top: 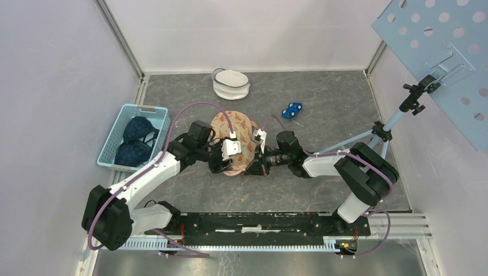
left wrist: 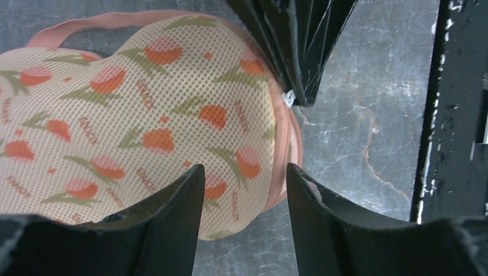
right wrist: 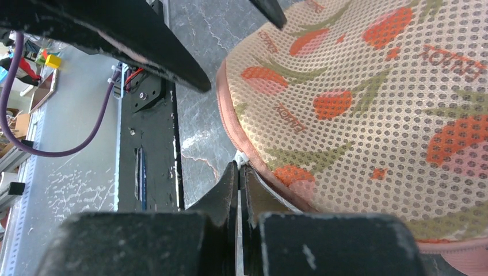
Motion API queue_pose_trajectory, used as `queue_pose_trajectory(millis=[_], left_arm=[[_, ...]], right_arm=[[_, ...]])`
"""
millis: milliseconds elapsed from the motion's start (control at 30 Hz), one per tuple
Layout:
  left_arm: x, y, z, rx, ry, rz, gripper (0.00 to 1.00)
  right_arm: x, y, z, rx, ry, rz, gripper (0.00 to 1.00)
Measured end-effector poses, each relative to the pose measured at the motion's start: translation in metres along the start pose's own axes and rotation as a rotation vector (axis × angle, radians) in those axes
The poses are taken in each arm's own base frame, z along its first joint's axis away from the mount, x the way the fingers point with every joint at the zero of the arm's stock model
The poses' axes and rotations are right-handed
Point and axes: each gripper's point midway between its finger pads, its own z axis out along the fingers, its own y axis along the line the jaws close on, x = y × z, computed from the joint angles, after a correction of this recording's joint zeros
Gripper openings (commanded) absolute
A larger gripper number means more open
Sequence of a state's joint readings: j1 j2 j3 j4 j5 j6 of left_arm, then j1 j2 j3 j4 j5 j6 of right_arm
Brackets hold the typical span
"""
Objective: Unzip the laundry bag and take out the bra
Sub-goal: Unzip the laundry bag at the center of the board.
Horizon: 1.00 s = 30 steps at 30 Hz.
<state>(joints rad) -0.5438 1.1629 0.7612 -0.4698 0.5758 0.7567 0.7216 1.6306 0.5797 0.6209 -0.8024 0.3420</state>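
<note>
Left end effector (left wrist: pixel 244 168) open over laundry bag (left wrist: pixel 132 115) edge.

Cream mesh laundry bag (left wrist: pixel 144 115) printed with orange-red tulips and green leaves, its trim pink, small white zipper pull (right wrist: pixel 240 156), dark grey marbled bench (top: pixel 322 92) with pale veins, light blue basket (top: pixel 109 146), navy bras (top: pixel 135 129), blue toy car (top: pixel 292 109)

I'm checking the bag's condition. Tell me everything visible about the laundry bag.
The laundry bag is a domed pouch of cream mesh printed with orange tulips and green leaves, edged in pink trim with a pink loop. It lies on the grey table between the arms. The right gripper is shut on its small white zipper pull; the open left gripper hovers over its edge.
</note>
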Motion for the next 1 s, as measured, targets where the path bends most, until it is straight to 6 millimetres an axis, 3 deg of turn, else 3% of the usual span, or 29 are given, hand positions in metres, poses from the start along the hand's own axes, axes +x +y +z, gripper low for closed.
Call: queue_pose_trajectory(millis=[167, 233, 367, 500, 700, 800, 1000], left_arm=[[-0.001, -0.009, 0.011, 0.04, -0.002, -0.053, 0.56], [-0.001, -0.014, 0.016, 0.063, -0.002, -0.06, 0.46], [-0.002, -0.024, 0.025, 0.1, 0.004, -0.072, 0.15], [0.005, -0.024, 0.027, 0.087, 0.027, -0.075, 0.02], [0.026, -0.026, 0.027, 0.061, 0.084, -0.061, 0.02], [0.035, -0.018, 0.025, 0.034, 0.109, -0.045, 0.02], [0.051, 0.01, 0.021, -0.036, 0.124, -0.104, 0.25]], right_arm=[[-0.005, 0.002, 0.006, -0.013, 0.0, -0.01, 0.0], [-0.005, 0.002, 0.006, -0.013, 0.0, -0.01, 0.0], [-0.003, 0.002, 0.006, -0.011, 0.006, -0.005, 0.0], [-0.001, 0.0, 0.006, -0.006, 0.015, -0.013, 0.0], [0.003, -0.01, 0.0, 0.022, 0.029, -0.025, 0.0], [0.002, -0.021, -0.007, 0.05, 0.02, -0.023, 0.0], [-0.002, -0.028, -0.017, 0.078, -0.007, -0.017, 0.0]])
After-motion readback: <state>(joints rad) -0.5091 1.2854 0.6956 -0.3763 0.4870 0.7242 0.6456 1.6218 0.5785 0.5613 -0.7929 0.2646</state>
